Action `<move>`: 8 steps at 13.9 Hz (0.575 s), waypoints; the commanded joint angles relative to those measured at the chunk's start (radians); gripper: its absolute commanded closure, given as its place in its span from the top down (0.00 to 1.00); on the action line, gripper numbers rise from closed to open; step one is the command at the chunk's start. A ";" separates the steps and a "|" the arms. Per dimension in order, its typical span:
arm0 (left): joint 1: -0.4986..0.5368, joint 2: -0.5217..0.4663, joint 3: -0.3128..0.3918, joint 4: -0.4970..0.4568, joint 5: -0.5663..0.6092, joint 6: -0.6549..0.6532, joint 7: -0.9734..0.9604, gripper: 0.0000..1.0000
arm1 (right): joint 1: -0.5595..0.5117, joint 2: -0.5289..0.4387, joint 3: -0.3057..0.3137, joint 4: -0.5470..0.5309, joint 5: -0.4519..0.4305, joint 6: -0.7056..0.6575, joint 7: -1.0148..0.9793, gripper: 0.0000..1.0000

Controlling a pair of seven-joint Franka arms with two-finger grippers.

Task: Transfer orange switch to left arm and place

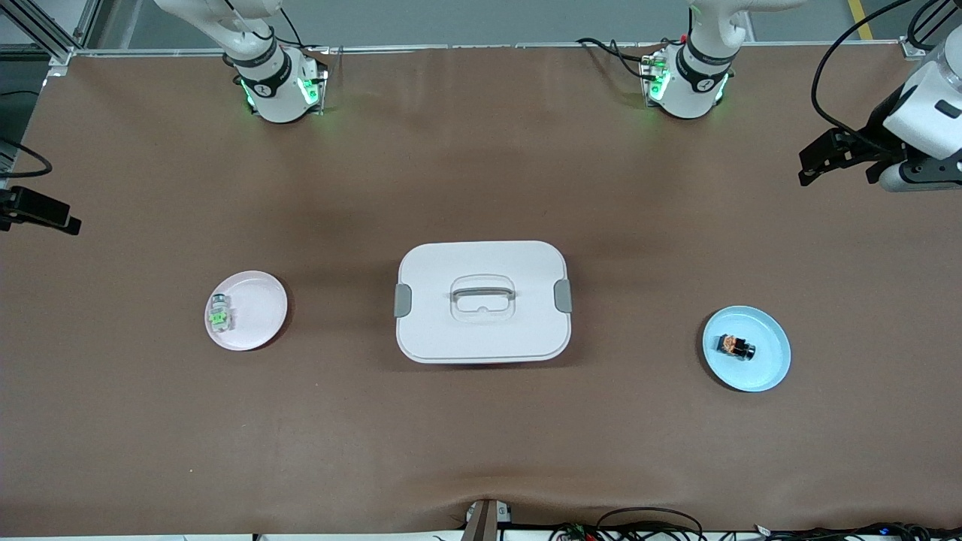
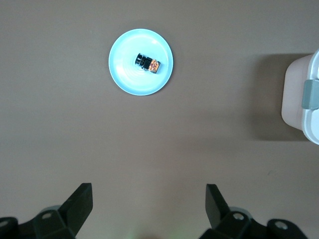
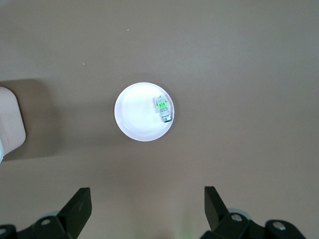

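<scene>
The orange switch, a tiny black block with an orange mark, lies on a small blue plate toward the left arm's end of the table. It also shows in the left wrist view on that plate. The large white box stands at the table's middle. My left gripper hangs open and empty over bare table at its arm's end, apart from the blue plate; its own view shows the jaws wide. My right gripper hangs open and empty at the other table end.
A pink plate toward the right arm's end holds a small clear component with a green mark, also in the right wrist view. The box's edge shows in both wrist views. Brown table lies around all.
</scene>
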 commanded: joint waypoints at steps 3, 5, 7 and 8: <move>-0.011 -0.024 0.001 -0.018 -0.007 0.006 0.011 1.00 | -0.019 -0.127 0.012 -0.177 0.001 0.073 0.004 1.00; -0.011 -0.024 0.001 0.006 -0.002 -0.026 0.011 1.00 | -0.017 -0.153 0.012 -0.212 0.001 0.093 0.007 1.00; -0.009 -0.024 0.001 0.025 -0.001 -0.049 0.011 1.00 | -0.017 -0.209 0.013 -0.295 0.001 0.154 0.007 1.00; -0.011 -0.022 0.001 0.032 -0.001 -0.058 0.009 1.00 | -0.017 -0.228 0.013 -0.325 0.001 0.171 0.007 1.00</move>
